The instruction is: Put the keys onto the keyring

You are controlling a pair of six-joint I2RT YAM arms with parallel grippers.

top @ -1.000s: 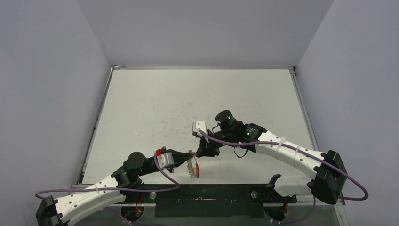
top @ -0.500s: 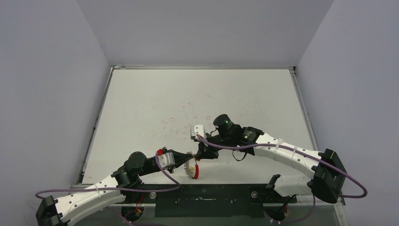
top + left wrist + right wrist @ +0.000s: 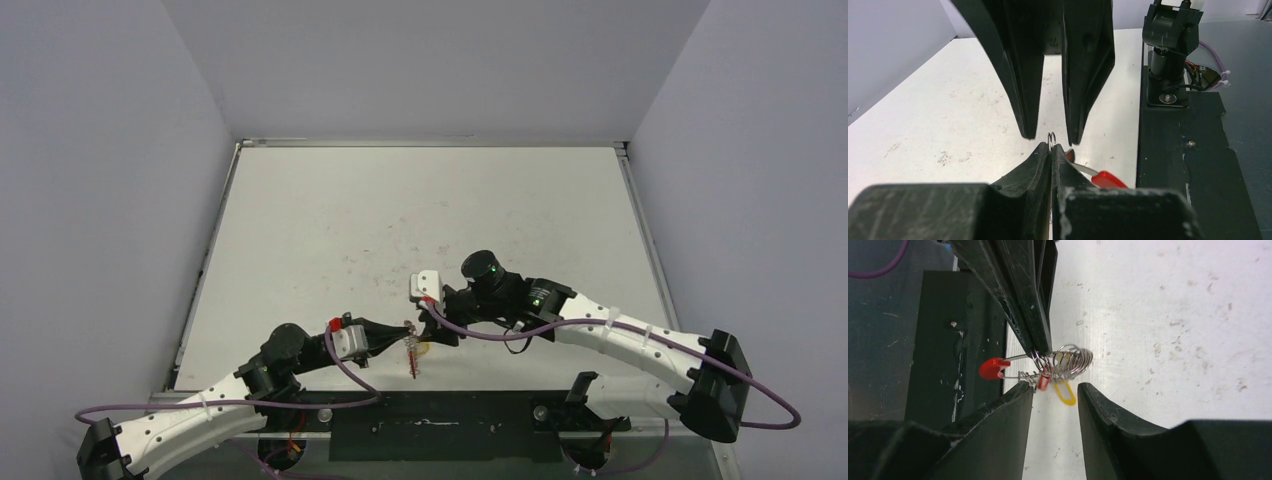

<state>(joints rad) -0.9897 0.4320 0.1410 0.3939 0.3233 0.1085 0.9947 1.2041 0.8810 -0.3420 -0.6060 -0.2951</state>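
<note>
Near the front edge of the scuffed white table (image 3: 330, 230), the keyring (image 3: 1070, 359), a loop of silvery coiled wire, is held between the two arms. The left gripper (image 3: 1052, 150) has its black fingers pressed together on a strand of that wire. From the right wrist the loop is seen almost edge-on, so its coils bunch into a short spring shape, with a short red sleeve (image 3: 1044, 383) at the lower side. A small silver key with a red plastic head, the red-headed key (image 3: 994, 368), sticks out sideways from the coil over the black front strip (image 3: 938, 340). The yellow-headed key (image 3: 1065, 396) shows only its yellow plastic head, just below the coil. At least one key is threaded on the wire; whether both are cannot be told. The right gripper (image 3: 1055, 386) has its fingers parted and holds nothing, its tips just short of the coil.
</note>
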